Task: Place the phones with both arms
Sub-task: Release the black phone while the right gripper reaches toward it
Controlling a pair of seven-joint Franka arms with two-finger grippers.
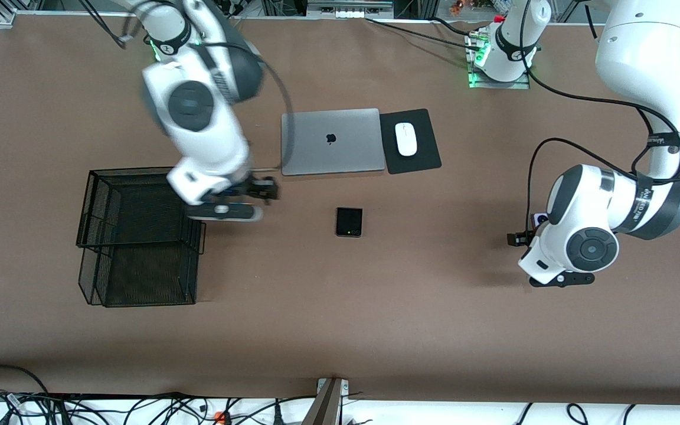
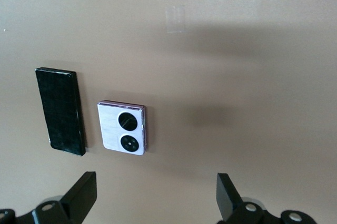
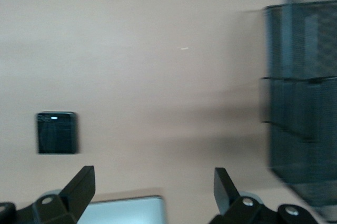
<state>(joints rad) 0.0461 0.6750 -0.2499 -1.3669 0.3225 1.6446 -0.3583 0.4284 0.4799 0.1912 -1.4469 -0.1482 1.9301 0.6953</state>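
Left gripper (image 2: 152,203): jaws wide, empty, hanging over the two phones at the left arm's end of the table.
Right gripper (image 3: 152,200): jaws wide, empty, over bare table between the wire basket (image 1: 139,236) and the laptop (image 1: 332,141).
Squarish black phone (image 1: 349,222): flat mid-table, nearer the front camera than the laptop.
Lavender-white phone (image 2: 122,128): flat, just beside the long black phone (image 2: 60,110).
Handling: probably rigid, thin, glass-slick, breakable; best pinched across the narrow edges, gently.
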